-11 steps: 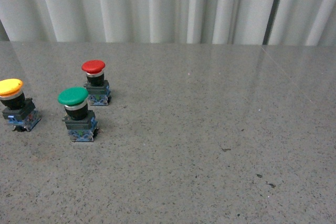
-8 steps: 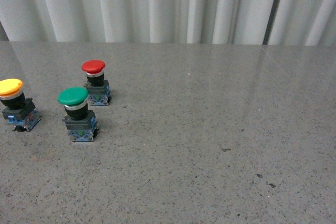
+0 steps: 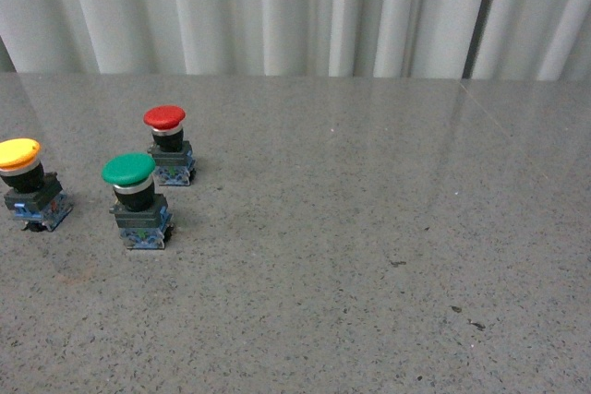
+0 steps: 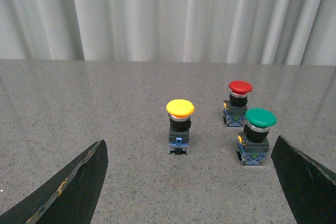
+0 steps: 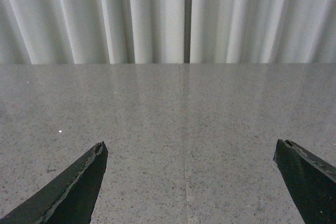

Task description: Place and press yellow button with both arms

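Far left of the front view, near the frame edge, stands the small push button w/ yellow-orange mushroom cap, silver collar, black body and blue-grey base [image 3: 28,186], upright on the grey speckled stone tabletop [image 3: 369,246]. Just right of it and a bit nearer the camera is a like button w/ green cap [image 3: 135,202], and behind that, close by, one w/ red cap [image 3: 168,147]. All three stand apart, none touching. The rest of the table to the right is bare, w/ pleated white curtain [image 3: 277,6] along the back. Neither arm shows in the front view. The left wrist view has the yellow button [image 4: 180,127] roughly centred ahead of the left gripper [image 4: 189,148], whose flat black fingers [image 4: 79,187] are spread wide w/ nothing between them. The green [image 4: 255,136] and red [image 4: 239,103] buttons sit off to one side. The right gripper [image 5: 190,142] is likewise spread wide and empty, facing only bare table and curtain. Judged step: the very start, approach not yet made; button untouched at its start spot. Next move prob. calls for the left arm to go fwd and down, straddle the black body below the cap, and close w/o tipping it or nudging the green one nearby. Hard to tell: where the button is meant to go, no target mark visible. Only the finger tips are in frame, rest of both arms cut off. Small print or wiring on the bases too small to read.
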`<state>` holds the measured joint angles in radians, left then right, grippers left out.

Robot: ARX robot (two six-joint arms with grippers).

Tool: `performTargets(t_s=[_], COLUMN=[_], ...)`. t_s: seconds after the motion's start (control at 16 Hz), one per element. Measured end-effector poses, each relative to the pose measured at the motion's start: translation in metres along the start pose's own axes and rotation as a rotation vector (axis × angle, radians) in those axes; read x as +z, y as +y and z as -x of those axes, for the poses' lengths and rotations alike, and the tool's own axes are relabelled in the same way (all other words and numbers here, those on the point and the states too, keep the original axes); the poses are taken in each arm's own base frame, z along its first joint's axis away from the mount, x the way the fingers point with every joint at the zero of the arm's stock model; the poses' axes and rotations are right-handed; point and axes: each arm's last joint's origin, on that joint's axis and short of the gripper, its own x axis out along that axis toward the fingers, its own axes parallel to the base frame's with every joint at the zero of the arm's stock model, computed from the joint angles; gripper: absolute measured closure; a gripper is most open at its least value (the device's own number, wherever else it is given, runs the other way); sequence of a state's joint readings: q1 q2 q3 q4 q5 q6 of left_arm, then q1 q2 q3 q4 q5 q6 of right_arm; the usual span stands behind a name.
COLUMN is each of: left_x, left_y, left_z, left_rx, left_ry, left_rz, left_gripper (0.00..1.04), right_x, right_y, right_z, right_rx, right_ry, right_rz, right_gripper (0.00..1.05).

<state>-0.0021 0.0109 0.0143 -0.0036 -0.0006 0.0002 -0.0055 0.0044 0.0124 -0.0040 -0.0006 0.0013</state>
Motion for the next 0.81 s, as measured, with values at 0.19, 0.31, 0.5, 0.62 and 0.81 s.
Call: performTargets(t_s=[0.19,0.31,0.5,0.62,0.81], left_x=[-0.001,0.007,0.064,0.078,0.080], left_y=[0.000,0.001,0.004,0.000,-0.016], left_z=[0.000,-0.012,-0.071,-0.121,-0.186], left_rx=[0.011,0.171,0.083,-0.027,-0.117], left_ry=[0.022,0.224,0.120,0.205,0.410], left_rz=[0.003,-0.011,-0.067,-0.075,0.010], left_gripper=[0.07,0.07,0.07,0.07,0.07], right_x=[0.000,0.000,0.000,0.000,0.000], right_y=[0.000,0.000,0.000,0.000,0.000], right_z=[0.000,0.000,0.000,0.000,0.000], right_rx=[0.000,0.002,0.000,0.000,0.000], right_ry=[0.000,0.000,-0.001,0.000,0.000], right_rz=[0.000,-0.001,-0.001,-0.001,-0.001], right_gripper=[0.07,0.07,0.07,0.07,0.07])
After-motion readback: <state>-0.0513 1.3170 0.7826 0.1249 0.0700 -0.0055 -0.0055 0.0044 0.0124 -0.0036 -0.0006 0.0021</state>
